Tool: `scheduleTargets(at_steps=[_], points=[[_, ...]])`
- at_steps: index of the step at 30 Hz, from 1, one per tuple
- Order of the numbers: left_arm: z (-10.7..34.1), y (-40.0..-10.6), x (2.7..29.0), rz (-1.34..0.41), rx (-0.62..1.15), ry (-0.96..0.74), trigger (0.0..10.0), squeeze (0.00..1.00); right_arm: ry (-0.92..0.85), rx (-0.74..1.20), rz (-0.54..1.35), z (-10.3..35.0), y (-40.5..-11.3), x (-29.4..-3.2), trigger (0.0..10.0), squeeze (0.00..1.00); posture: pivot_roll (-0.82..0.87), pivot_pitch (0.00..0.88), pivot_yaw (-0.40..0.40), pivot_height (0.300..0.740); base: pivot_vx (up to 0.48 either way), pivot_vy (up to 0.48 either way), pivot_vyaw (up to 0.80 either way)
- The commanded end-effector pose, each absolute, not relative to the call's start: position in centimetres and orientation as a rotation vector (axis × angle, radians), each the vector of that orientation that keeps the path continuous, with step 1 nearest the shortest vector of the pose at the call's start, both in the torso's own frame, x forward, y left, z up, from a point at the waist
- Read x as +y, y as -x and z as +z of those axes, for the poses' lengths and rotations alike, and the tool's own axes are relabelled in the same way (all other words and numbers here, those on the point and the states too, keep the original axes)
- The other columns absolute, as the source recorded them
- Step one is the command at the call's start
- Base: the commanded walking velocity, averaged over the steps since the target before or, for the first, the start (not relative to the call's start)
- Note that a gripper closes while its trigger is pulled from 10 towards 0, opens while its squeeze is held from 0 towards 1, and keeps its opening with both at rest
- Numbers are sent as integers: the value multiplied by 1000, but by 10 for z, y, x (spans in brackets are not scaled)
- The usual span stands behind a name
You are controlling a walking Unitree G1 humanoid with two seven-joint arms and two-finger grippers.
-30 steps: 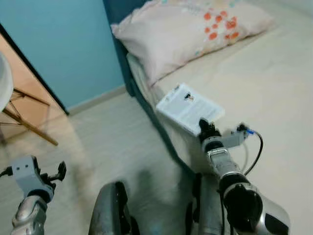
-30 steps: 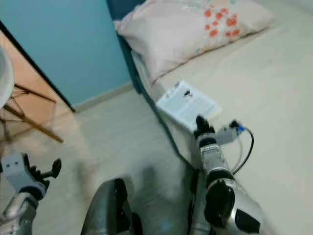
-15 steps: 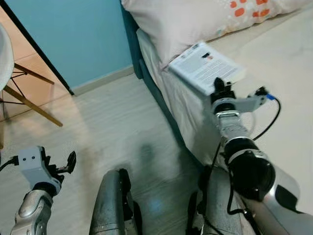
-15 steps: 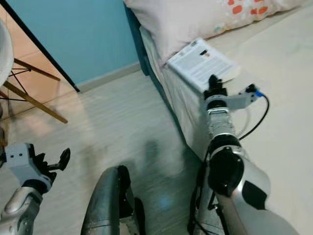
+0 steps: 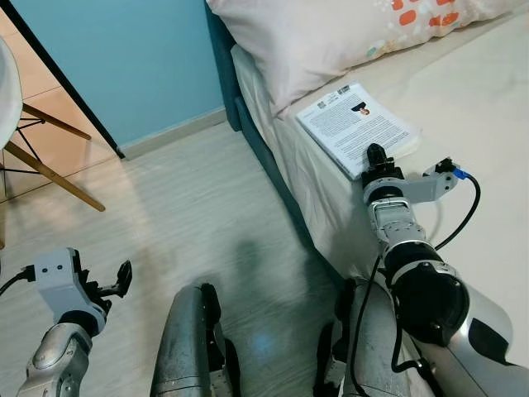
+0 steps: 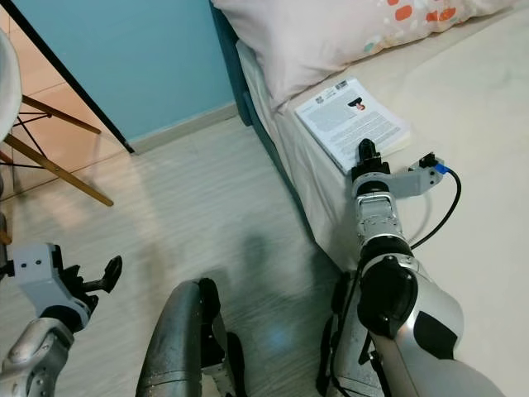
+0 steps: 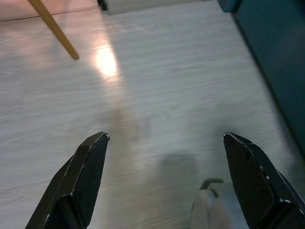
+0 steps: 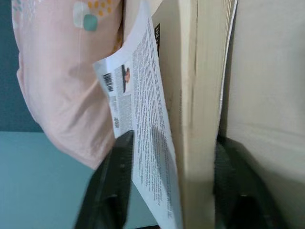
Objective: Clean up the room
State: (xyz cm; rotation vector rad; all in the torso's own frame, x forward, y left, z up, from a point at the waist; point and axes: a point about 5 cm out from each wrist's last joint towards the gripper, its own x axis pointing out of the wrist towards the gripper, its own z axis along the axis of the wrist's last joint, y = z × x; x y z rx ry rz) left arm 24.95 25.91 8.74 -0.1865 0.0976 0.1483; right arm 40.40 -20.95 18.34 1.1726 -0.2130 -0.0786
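Note:
A white paperback book [image 5: 351, 124] with printed text on its cover lies at the edge of the beige bed [image 5: 488, 99], just below a pale pillow [image 5: 331, 33]. My right gripper [image 5: 376, 155] reaches up from the floor side to the book's near edge. In the right wrist view its two fingers [image 8: 116, 181] straddle the book's [image 8: 200, 95] thickness, open around it, with the cover bowed away from the page block. My left gripper [image 5: 116, 279] hangs low at the left over the wooden floor, open with nothing between its fingers [image 7: 90, 171].
The dark blue bed frame [image 5: 248, 124] runs beside my right leg. A blue wall [image 5: 124, 58] with a skirting board stands ahead. Wooden chair legs [image 5: 50, 174] and a white seat edge are at the far left. Light wooden floor [image 5: 190, 215] lies between chair and bed.
The camera has tilted down. My right gripper has stayed at the book's near edge throughout. The left arm still hangs over the floor.

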Motion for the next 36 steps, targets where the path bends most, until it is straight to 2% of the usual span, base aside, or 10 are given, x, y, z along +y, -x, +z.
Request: scheduleTargets(at_steps=[1, 11, 14, 15, 16, 17, 21, 26, 31, 36], points=[[79, -246, 260, 172, 133, 211, 10000, 0, -1160, -180, -131, 169, -399, -213, 10000, 969, 190, 418, 52, 535, 0, 0, 0], [75, -275, 238, 154, 104, 287, 10000, 0, -1060, -209, -219, 160, -388, -245, 10000, 937, 92, 259, -2, 535, 0, 0, 0], [73, -279, 236, 158, 102, 306, 10000, 0, -1041, -216, -229, 158, -385, -251, 10000, 933, 85, 251, -3, 535, 0, 0, 0], [73, -280, 236, 159, 101, 309, 10000, 0, -1038, -219, -231, 157, -384, -252, 10000, 839, 85, 251, -3, 535, 0, 0, 0], [73, -284, 237, 170, 98, 315, 10000, 0, -1011, -206, -236, 152, -381, -256, 10000, 788, 52, 175, -24, 535, 0, 0, 0], [73, -291, 238, 182, 96, 313, 10000, 0, -958, -186, -230, 147, -377, -259, 10000, 0, 45, 139, -32, 535, 0, 0, 0], [80, -307, 243, 218, 74, 301, 10000, 0, -879, -162, -158, 138, -372, -258, 10000, 0, 23, 70, -45, 535, 0, 0, 0], [91, -325, 252, 260, 64, 287, 10000, 0, -820, -206, 101, 138, -372, -228, 10000, 0, -17, 0, -42, 555, 0, 0, 0], [84, -329, 248, 260, 113, 260, 10000, 0, -785, -195, 188, 138, -373, -210, 10000, 0, -29, 0, -41, 569, 0, 0, 0], [60, -325, 235, 251, 224, 282, 10000, 0, -663, -68, 303, 117, -369, -178, 10000, 0, -42, 0, -32, 594, -312, 0, 0]])
